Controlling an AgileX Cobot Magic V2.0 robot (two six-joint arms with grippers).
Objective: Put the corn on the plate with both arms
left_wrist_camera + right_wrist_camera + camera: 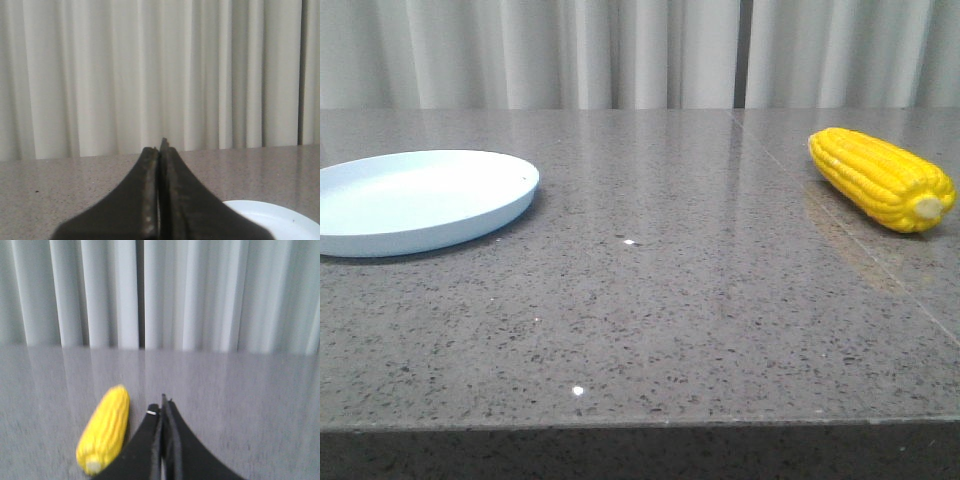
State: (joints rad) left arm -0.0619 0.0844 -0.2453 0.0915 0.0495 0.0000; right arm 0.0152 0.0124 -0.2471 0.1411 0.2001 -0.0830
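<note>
- Two objects lie on the grey speckled stone table (650,300), well apart; neither arm shows in the front view.
- The round, shallow, pale blue plate (415,200) sits at the far left, partly cut off by the picture's left edge; nothing lies in it.
- The bright yellow corn cob (882,178) lies on its side at the far right, straight on the table top; its pale cream stub end (928,208) points toward the near right, its tapered tip toward the far left; a faint reflection of it shows on the glossy surface.
- The left black gripper (159,150) has its matt fingers pressed together with nothing between them; the plate's rim (280,220) shows just beyond it, not touching.
- The right black gripper (162,402) is likewise closed up and empty; the corn cob (104,429) lies just beside its fingers, apart from them, stub end nearest the camera.
- Pleated whitish curtains (620,50) hang behind the table's far edge.
</note>
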